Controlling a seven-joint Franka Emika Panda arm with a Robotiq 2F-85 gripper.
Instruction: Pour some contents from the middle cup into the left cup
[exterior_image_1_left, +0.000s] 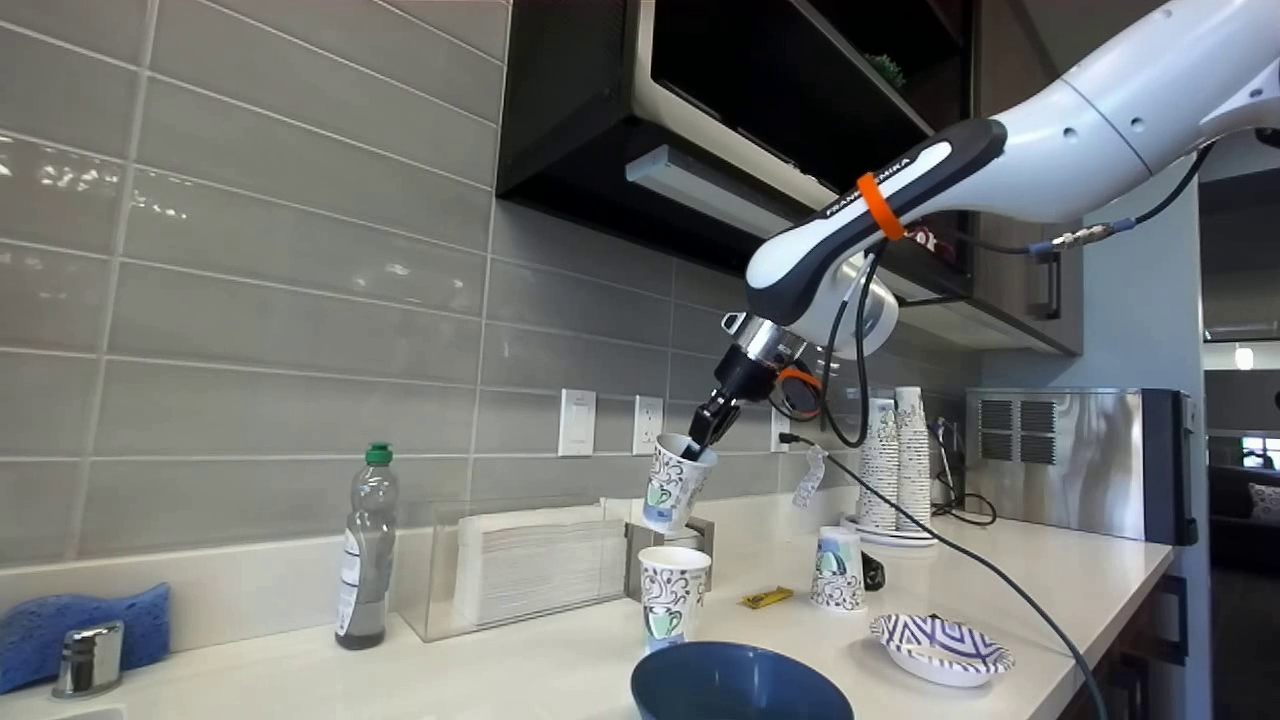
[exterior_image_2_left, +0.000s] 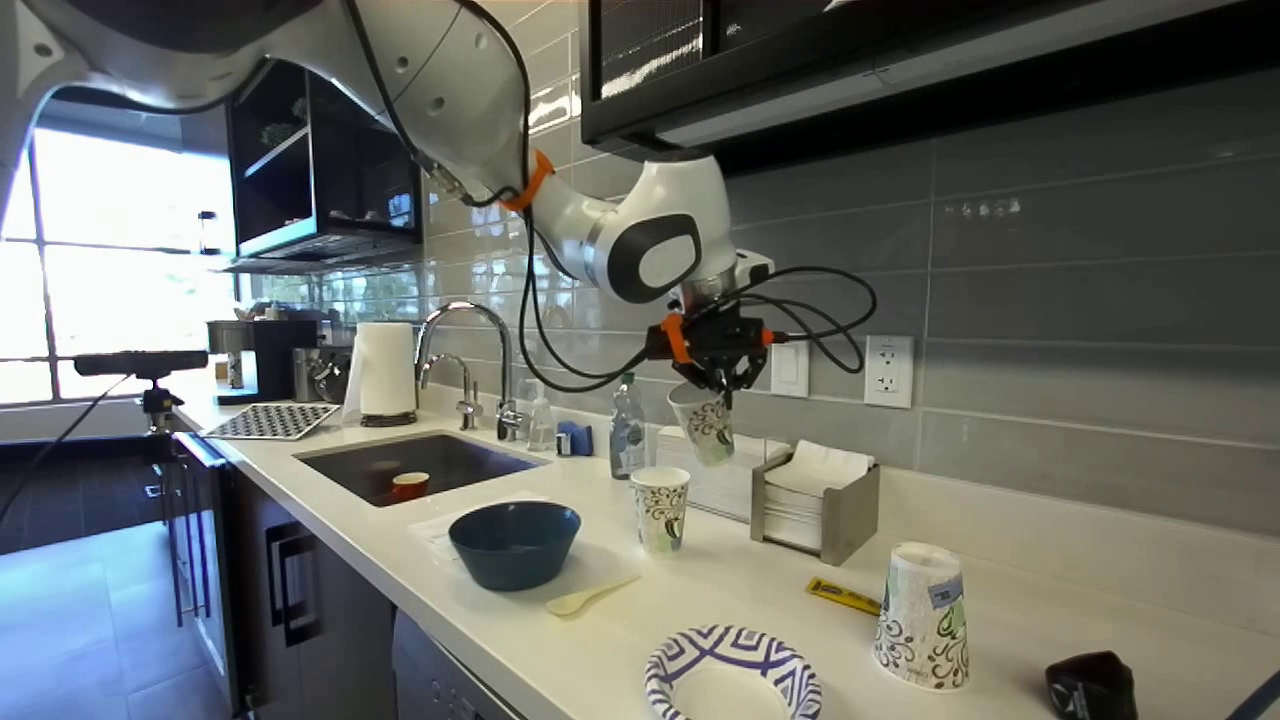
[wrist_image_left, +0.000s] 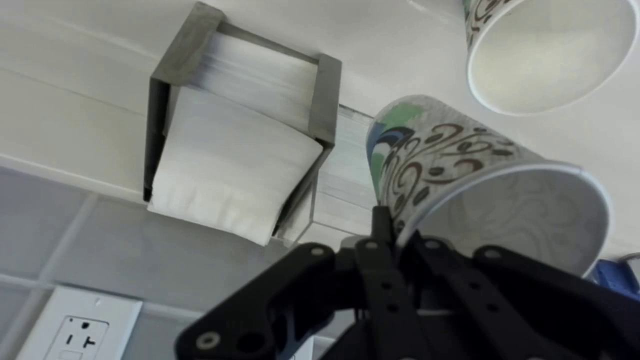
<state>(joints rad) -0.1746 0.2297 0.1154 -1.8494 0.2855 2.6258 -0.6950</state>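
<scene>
before a tiled wall (exterior_image_1_left: 290, 290), an upright paper cup (exterior_image_1_left: 672, 598) is set on white countertop (exterior_image_1_left: 530, 680); higher, nearer that wall, a tilted paper cup (exterior_image_1_left: 672, 492), likely the middle one, is pinched at its rim by the gripper (wrist_image_left: 400, 230). contents could be spilled if the rim buckles.

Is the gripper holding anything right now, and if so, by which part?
Yes: the gripper holds a tilted patterned cup in the air, pinched at the rim, one finger inside the cup and one outside.

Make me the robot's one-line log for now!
gripper: shut on held cup | held cup: in air, tilted | lower cup: upright on counter | pour: none visible
</scene>
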